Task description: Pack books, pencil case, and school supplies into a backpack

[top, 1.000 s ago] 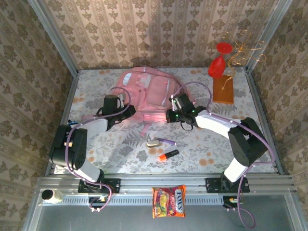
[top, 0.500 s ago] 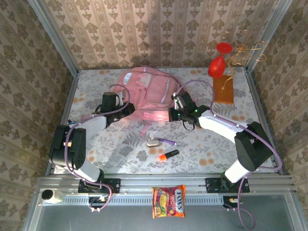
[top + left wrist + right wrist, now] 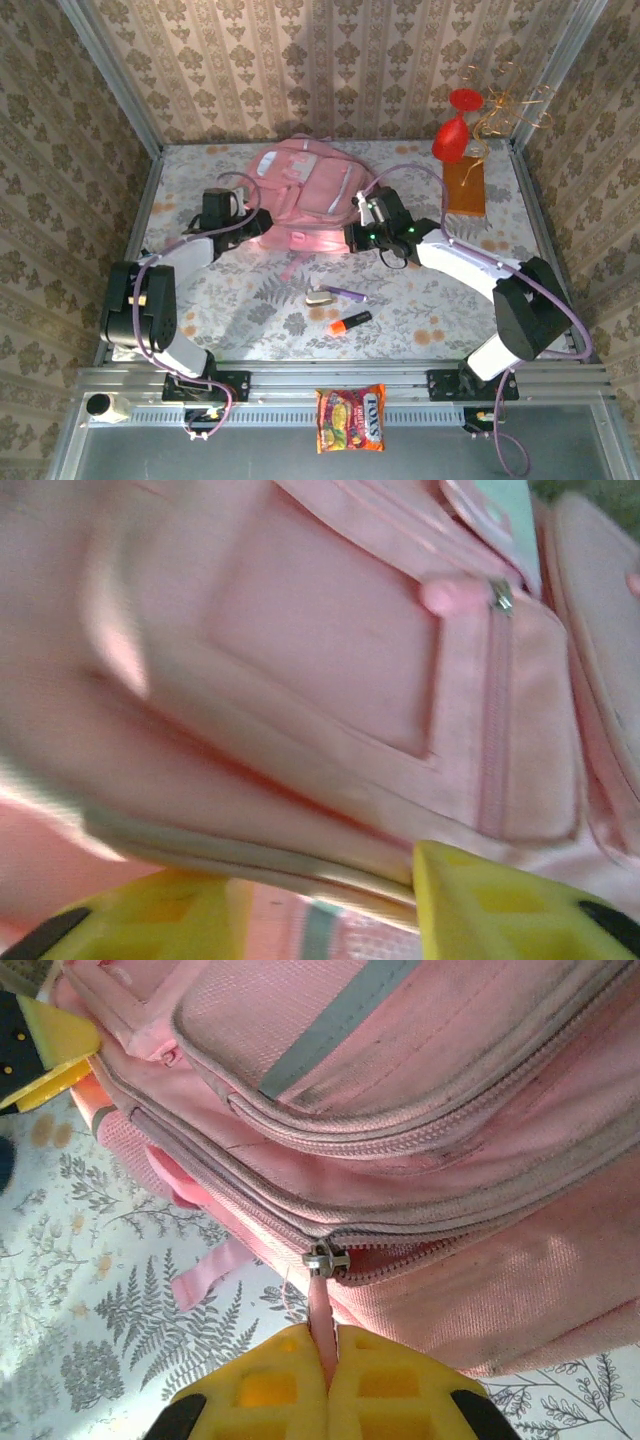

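Nearest the arms' bases, on the worktop [image 3: 430, 300], lie the orange-and-black marker [image 3: 349, 322], the purple pen [image 3: 349, 294] and the small beige piece [image 3: 320, 297], loose and well apart from both claws. Beyond them the right claw [image 3: 328, 1360] is clamped on the pink zip pull strap [image 3: 321, 1305], which hangs straight from the slider [image 3: 326, 1259] toward it. The zip track runs crosswise to that strap, so the pull probably has to go sideways along the track. The left claw [image 3: 330, 900], jaws apart, sits at the left edge of the pink backpack [image 3: 305, 190], which lies flat farther back.
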